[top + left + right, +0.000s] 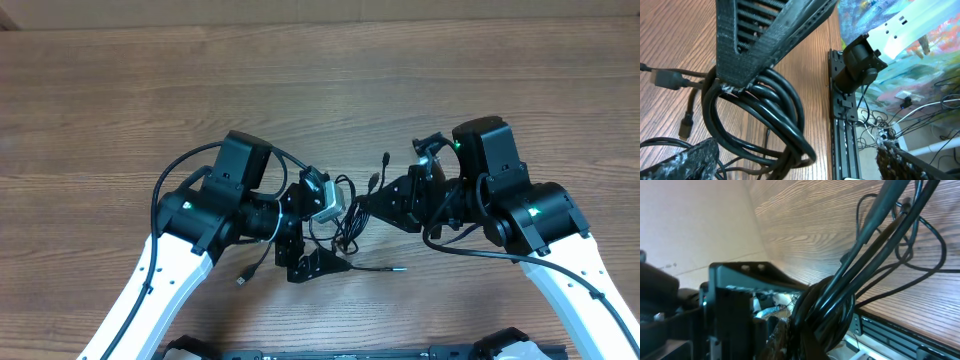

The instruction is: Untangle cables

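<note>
The cables (347, 225) are a black tangle of loops at the table's middle, between my two grippers. My right gripper (365, 205) is shut on a bundle of them; the right wrist view shows the thick bunch (840, 300) clamped at its fingers (805, 335). My left gripper (308, 235) is open. In the left wrist view its fingers (695, 160) stand wide apart with the cable loops (775, 95) hanging between them, apart from both pads, below the right gripper (765, 35). Loose plug ends lie at the left (243, 279), at the right (397, 268) and behind (384, 160).
The wooden table (320, 90) stretches away behind the arms. A black metal rail (840, 125) runs along the front edge, with the arm mounts and stray wiring beyond it. The left gripper's black body (735, 305) stands close beside the right fingers.
</note>
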Robot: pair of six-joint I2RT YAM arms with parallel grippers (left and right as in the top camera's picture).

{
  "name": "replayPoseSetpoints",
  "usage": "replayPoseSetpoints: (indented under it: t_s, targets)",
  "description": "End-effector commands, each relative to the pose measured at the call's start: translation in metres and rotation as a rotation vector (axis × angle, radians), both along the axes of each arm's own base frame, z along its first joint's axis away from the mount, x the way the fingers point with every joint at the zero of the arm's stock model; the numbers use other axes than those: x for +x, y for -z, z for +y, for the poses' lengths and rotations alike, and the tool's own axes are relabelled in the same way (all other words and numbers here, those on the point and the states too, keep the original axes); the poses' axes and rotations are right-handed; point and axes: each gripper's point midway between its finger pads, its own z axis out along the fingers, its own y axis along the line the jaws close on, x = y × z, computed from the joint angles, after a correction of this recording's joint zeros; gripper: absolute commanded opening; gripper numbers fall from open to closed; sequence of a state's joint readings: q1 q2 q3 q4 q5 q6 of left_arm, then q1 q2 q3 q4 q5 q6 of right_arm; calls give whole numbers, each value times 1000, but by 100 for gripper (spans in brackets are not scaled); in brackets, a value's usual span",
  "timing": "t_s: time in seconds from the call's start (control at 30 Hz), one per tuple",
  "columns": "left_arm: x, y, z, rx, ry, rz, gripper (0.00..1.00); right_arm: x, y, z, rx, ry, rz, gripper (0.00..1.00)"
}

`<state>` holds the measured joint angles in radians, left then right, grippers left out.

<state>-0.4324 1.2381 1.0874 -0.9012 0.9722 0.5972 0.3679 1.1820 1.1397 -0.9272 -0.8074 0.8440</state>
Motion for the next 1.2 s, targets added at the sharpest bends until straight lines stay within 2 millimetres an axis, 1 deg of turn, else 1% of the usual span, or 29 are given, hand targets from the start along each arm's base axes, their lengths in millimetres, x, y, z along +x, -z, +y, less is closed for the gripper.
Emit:
replayPoseSetpoints:
  t_s: [0.0,0.07,0.1,0.2,0.27,0.3,0.33,0.43,0.67,0.7,0.8,0.9,0.97,1.1,1.17]
  targets:
    - [-1,-1,-5,-18,13,47,100,-4,-27,8,88,-56,-61,4]
    - [-3,-2,-8,-43,33,72,100,-3,-28,9,95,-60,-70,4]
    - [-3,-2,-9,-48,36,77,98,-4,-28,9,94,-64,-73,4]
    - [-1,-2,-11,-61,43,79,80,-4,-28,10,92,-68,-77,4]
    - [0,-4,-12,-70,46,71,62,-4,-28,10,91,-68,-77,4]
    - [0,-4,-12,-73,47,67,49,-4,-28,10,90,-73,-86,4]
    - [1,-4,-12,-73,47,66,31,-4,-28,10,89,-77,-92,4]
    - [1,-4,-12,-73,47,66,5,-4,-28,10,88,-76,-92,4]
    - [1,-4,-12,-73,47,65,4,-3,-26,9,76,-71,-99,4]
    - [1,-4,-12,-73,46,66,4,-2,-23,7,61,-60,-97,4]
    - [1,-4,-12,-72,42,73,4,0,-8,-2,-23,-11,-68,4]
    - [2,-4,-12,-73,42,69,4,-3,3,-9,-78,-11,-58,4]
    - [3,-5,-13,-77,41,61,4,-7,6,-11,-93,-28,-58,4]
    - [12,-9,-12,-89,5,69,4,-13,12,-15,-126,-56,-59,4]
    - [19,-12,-12,-99,-28,84,4,-15,21,-22,-179,-36,-37,4]
